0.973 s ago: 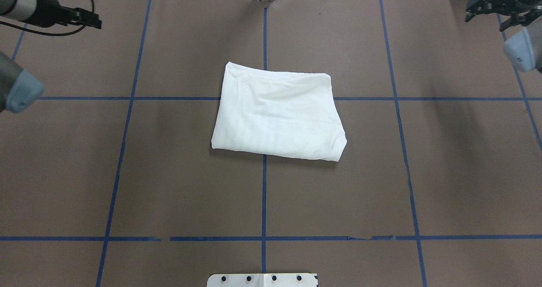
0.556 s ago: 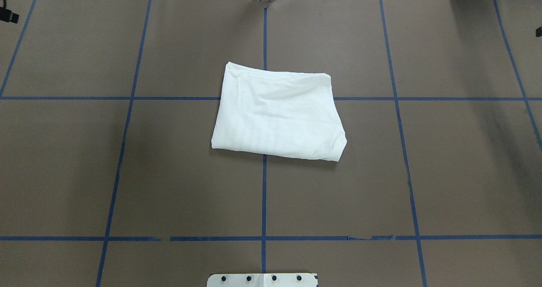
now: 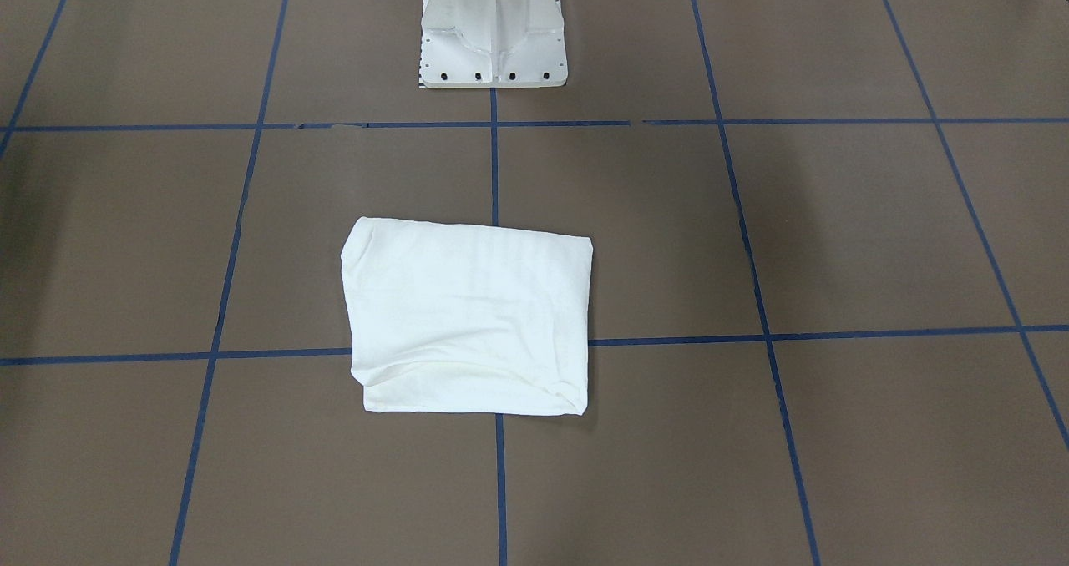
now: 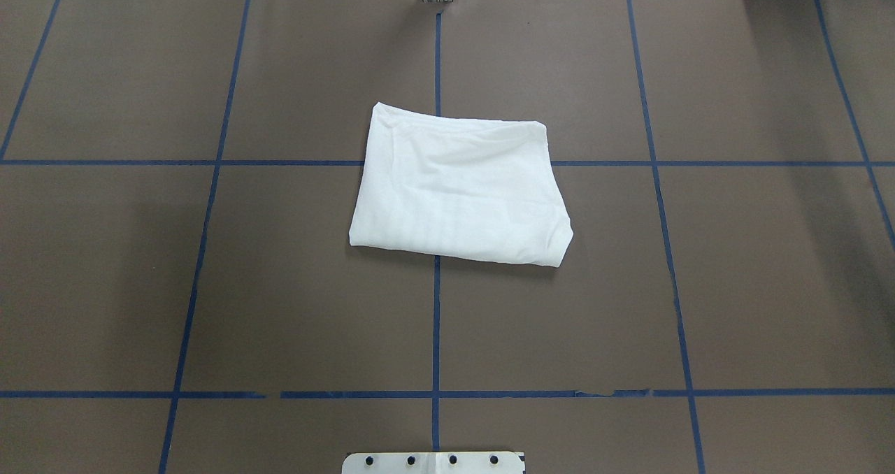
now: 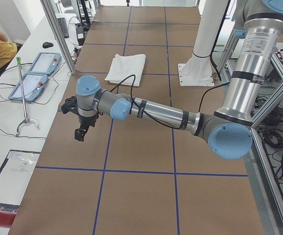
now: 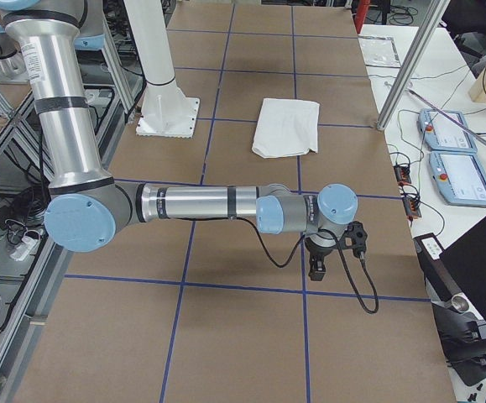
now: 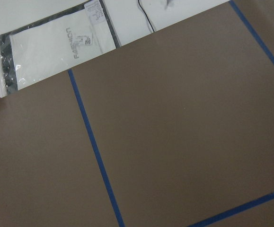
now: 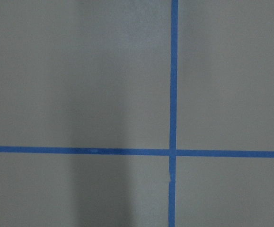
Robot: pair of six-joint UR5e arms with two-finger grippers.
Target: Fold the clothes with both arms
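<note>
The white shirt (image 4: pixel 458 191) lies folded into a compact rectangle at the middle of the brown table, text side hidden; it also shows in the front view (image 3: pixel 468 325) and both side views (image 5: pixel 126 68) (image 6: pixel 286 126). Both arms are stretched out low, far from it, toward the table's ends. The left gripper (image 5: pixel 79 133) shows only in the exterior left view and the right gripper (image 6: pixel 317 269) only in the exterior right view, both pointing down above bare table; I cannot tell whether they are open or shut. Neither touches the shirt.
The white pedestal base (image 3: pixel 493 32) stands at the robot's side of the table. Blue tape lines (image 4: pixel 435 320) grid the surface. Teach pendants (image 5: pixel 33 73) (image 6: pixel 457 168) lie on the side bench. A packaged garment bag (image 7: pixel 56 45) lies past the table edge.
Both arms, seen at the overhead view's upper corners a second ago, have swung outward and left that view. The folded shirt has not moved.
</note>
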